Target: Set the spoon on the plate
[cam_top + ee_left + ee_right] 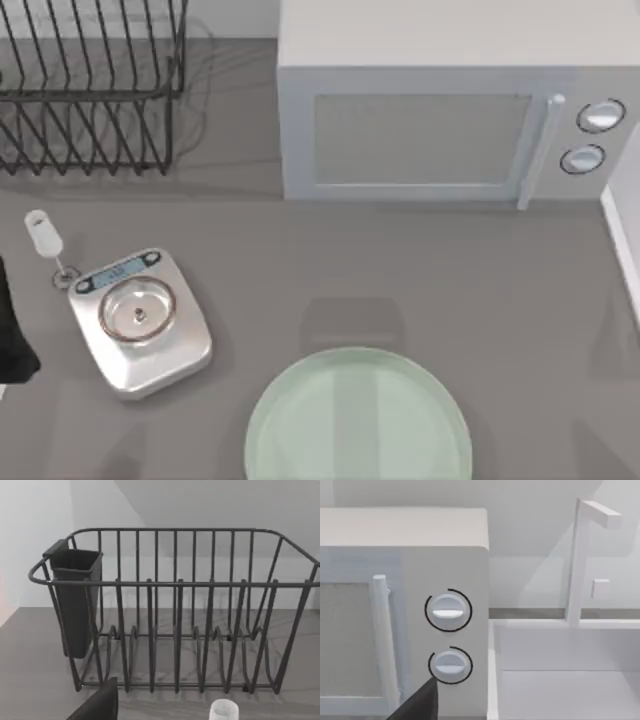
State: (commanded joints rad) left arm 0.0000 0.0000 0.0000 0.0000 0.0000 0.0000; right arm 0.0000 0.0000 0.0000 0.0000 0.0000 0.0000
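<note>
Matte grey laminate forms the desk [420,270], on which a large round pale mint-green plate [358,420] with a glossy, flat surface is seen at the near middle, cut off by the top view's lower edge. A small spoon [44,238] with a small grey metallic bowl, a thin neck and a thick white handle is laid flat on the desk's left side, just beside the far left corner of a brushed silver kitchen scale [140,322], whose small round pan reflects light. The spoon is well apart from the plate, with the scale between them. A black wire dish rack [90,90] with a dark rectangular plastic cup is placed at the far left, and a boxy pale grey microwave [440,125] with two round knobs at the far right. A white sink [560,670] with an angular tap is shown beside the microwave.

The left arm [12,335] is seen as a black shape at the desk's left edge, near the spoon. The left tool [97,706] is directed at the rack, with the end of the spoon's handle near it; whether it is open or closed cannot be told. The right tool [417,705] is directed at the microwave's knobs, and its state likewise cannot be told.
</note>
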